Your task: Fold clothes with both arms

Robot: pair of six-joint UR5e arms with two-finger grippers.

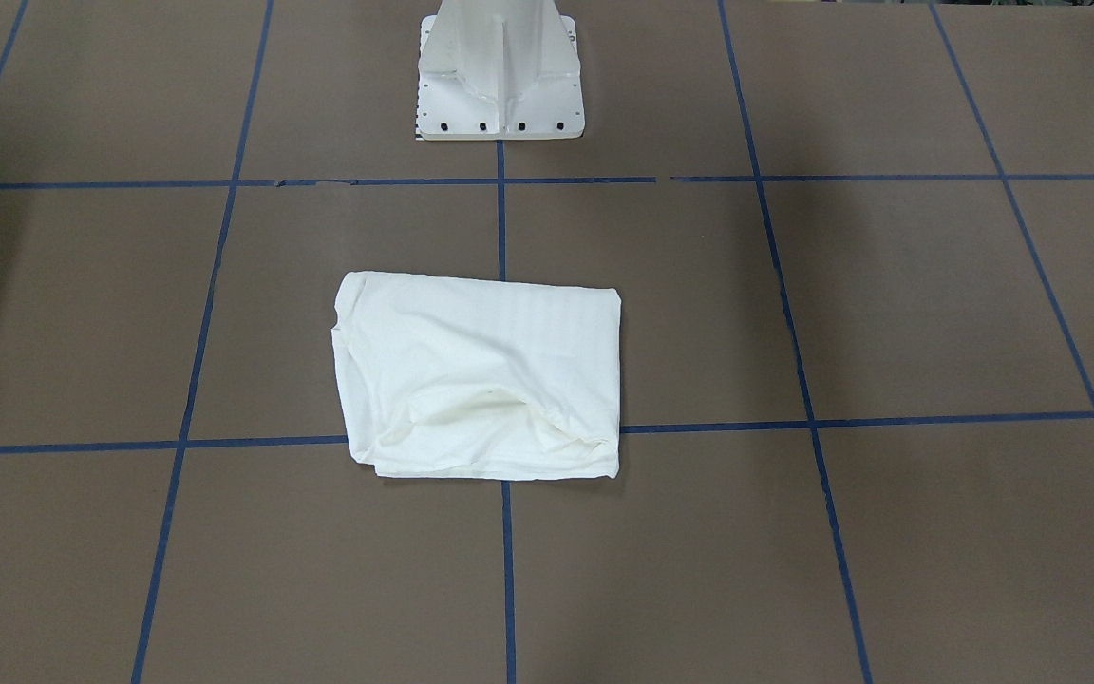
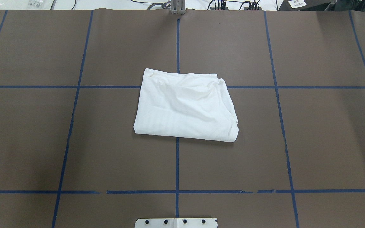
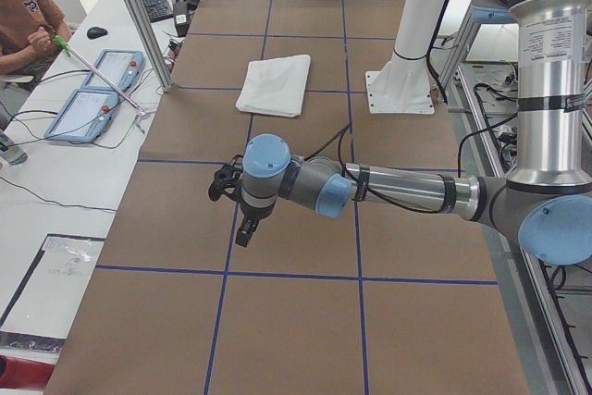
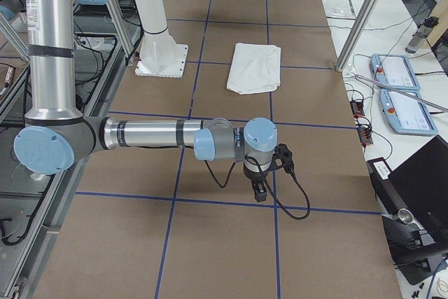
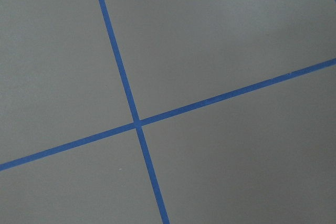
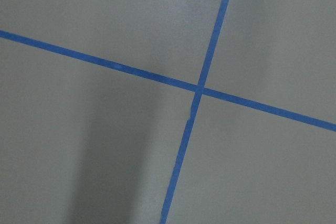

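The white shirt (image 1: 480,375) lies folded into a rough rectangle at the middle of the brown table, with no printed text showing. It also shows in the overhead view (image 2: 185,106) and in both side views (image 3: 276,85) (image 4: 255,66). My left gripper (image 3: 245,233) hangs over bare table far from the shirt, toward the table's left end. My right gripper (image 4: 259,190) hangs over bare table toward the right end. Neither touches the shirt. I cannot tell whether either is open or shut. Both wrist views show only the table and a cross of blue tape.
The white pedestal base (image 1: 499,85) stands behind the shirt. Blue tape lines (image 2: 177,164) grid the table. Control tablets (image 3: 92,90) (image 4: 399,89), aluminium posts (image 3: 139,16) and a seated person (image 3: 23,16) are on the operators' side. A laptop (image 4: 420,187) sits by the right end.
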